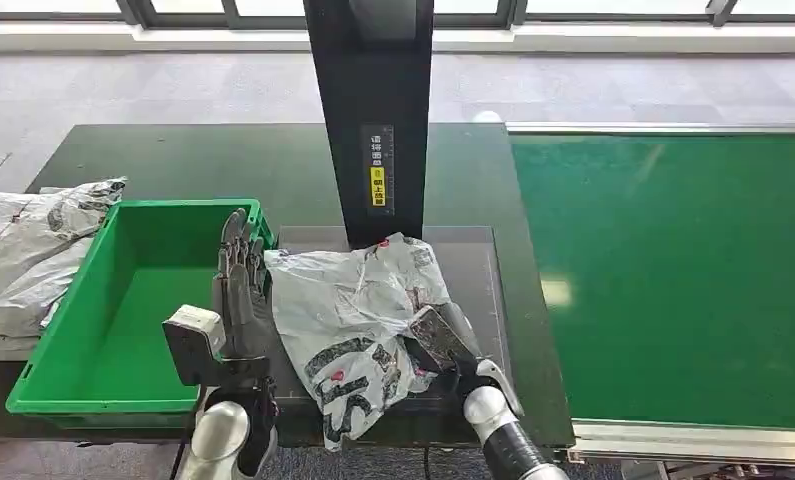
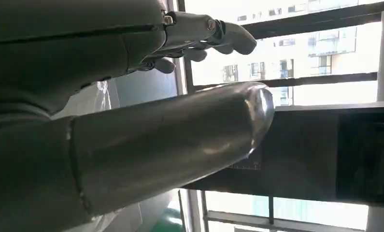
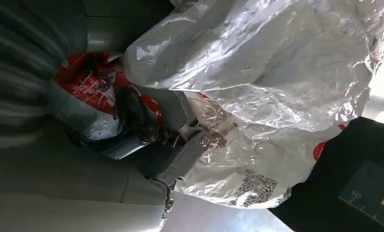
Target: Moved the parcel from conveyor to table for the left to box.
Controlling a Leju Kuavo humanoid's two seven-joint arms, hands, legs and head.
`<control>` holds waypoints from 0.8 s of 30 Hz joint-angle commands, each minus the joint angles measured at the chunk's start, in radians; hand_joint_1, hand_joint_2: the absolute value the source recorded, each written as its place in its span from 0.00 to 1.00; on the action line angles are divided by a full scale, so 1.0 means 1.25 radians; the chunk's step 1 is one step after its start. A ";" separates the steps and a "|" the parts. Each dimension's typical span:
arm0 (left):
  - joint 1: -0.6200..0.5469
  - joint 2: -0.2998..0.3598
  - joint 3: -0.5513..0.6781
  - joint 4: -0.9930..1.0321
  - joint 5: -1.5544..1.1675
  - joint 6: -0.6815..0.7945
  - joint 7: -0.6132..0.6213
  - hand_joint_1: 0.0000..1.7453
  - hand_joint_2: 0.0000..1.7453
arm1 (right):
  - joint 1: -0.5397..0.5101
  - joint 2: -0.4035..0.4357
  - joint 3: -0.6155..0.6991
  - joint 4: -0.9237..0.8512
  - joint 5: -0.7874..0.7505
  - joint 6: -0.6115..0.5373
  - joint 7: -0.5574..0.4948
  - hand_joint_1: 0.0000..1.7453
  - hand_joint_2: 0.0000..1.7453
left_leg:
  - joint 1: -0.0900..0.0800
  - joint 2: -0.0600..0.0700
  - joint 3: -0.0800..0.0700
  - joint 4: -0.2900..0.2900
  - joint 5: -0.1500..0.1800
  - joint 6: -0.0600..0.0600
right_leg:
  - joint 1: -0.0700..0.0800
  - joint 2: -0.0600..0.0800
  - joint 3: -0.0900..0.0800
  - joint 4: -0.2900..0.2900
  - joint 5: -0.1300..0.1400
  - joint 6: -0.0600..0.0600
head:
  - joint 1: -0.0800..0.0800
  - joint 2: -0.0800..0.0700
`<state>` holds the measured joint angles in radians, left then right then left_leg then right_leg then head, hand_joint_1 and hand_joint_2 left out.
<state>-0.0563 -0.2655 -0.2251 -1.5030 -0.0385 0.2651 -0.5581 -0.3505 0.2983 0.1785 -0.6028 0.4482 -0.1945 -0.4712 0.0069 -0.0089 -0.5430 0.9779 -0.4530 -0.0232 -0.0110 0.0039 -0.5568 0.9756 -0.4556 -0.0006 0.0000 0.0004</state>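
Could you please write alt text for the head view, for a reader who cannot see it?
The robot's right hand is open at the edge of a crumpled silver parcel lying on a dark table, while its left hand is raised, fingers straight, beside an empty green bin. More parcels lie left of the bin; a green conveyor runs on the right.

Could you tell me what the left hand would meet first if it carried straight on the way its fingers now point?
The left hand points away from the robot, along the green bin's right wall. It would probably pass over the wall's far corner, then the dark table. Its height above the bin is unclear.
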 commanded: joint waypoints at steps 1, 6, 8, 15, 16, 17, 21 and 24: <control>-0.036 -0.001 -0.019 0.028 -0.012 0.028 0.001 0.00 0.00 | -0.036 -0.013 -0.041 0.108 0.014 -0.007 0.038 0.00 1.00 | 0.000 -0.001 0.000 0.000 0.001 0.001 | 0.000 -0.002 0.000 0.000 0.000 0.000 | 0.000 0.000; -0.037 0.007 -0.040 0.031 -0.009 0.078 -0.041 0.00 0.00 | -0.012 -0.007 -0.064 0.052 0.000 0.070 -0.053 0.00 1.00 | 0.000 -0.001 0.001 0.000 0.001 0.000 | 0.000 -0.002 0.001 0.000 0.000 0.000 | 0.000 0.000; -0.038 0.007 -0.040 0.030 -0.009 0.078 -0.041 0.00 0.00 | -0.014 -0.004 -0.064 0.052 0.000 0.070 -0.051 0.00 1.00 | 0.000 -0.002 0.000 0.000 0.001 0.001 | 0.000 -0.003 0.001 -0.001 0.001 0.000 | 0.000 0.000; -0.023 0.012 -0.031 0.020 -0.004 0.073 -0.042 0.00 0.00 | 0.070 -0.020 -0.007 -0.215 0.024 0.110 -0.087 0.00 1.00 | 0.000 0.000 -0.001 0.000 0.001 0.000 | 0.000 -0.002 0.000 0.000 0.001 0.000 | 0.000 0.000; -0.023 0.012 -0.030 0.019 -0.005 0.072 -0.043 0.00 0.00 | 0.072 -0.020 -0.002 -0.228 0.026 0.110 -0.084 0.00 1.00 | -0.001 0.000 0.000 0.000 0.001 0.000 | 0.000 -0.001 -0.001 0.000 0.001 0.000 | 0.000 0.000; -0.021 0.010 -0.028 0.012 -0.008 0.070 -0.043 0.00 0.00 | 0.079 -0.021 0.012 -0.267 0.030 0.120 -0.076 0.00 1.00 | 0.000 0.000 -0.001 0.001 0.001 0.001 | 0.000 -0.001 -0.001 0.000 0.001 0.000 | 0.000 0.000; -0.005 0.008 -0.017 -0.019 -0.023 0.065 -0.033 0.00 0.00 | 0.049 -0.010 0.046 -0.317 0.040 0.147 -0.050 0.00 1.00 | 0.000 0.003 -0.003 0.002 0.000 0.001 | 0.000 0.001 -0.004 0.001 0.001 0.000 | 0.000 0.000; -0.006 0.006 -0.011 -0.020 -0.028 0.062 -0.031 0.00 0.00 | 0.049 -0.006 0.046 -0.351 0.044 0.139 -0.043 0.00 0.00 | -0.001 0.003 -0.003 0.001 0.001 0.001 | 0.000 0.001 -0.003 0.001 0.001 0.000 | 0.000 0.000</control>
<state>-0.0584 -0.2613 -0.2487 -1.5194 -0.0603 0.3494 -0.6111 -0.2655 0.3006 0.1721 -0.8733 0.4940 -0.0221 -0.5512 0.0067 -0.0072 -0.5447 0.9779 -0.4524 -0.0231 -0.0106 0.0044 -0.5584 0.9756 -0.4542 -0.0007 -0.0004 0.0000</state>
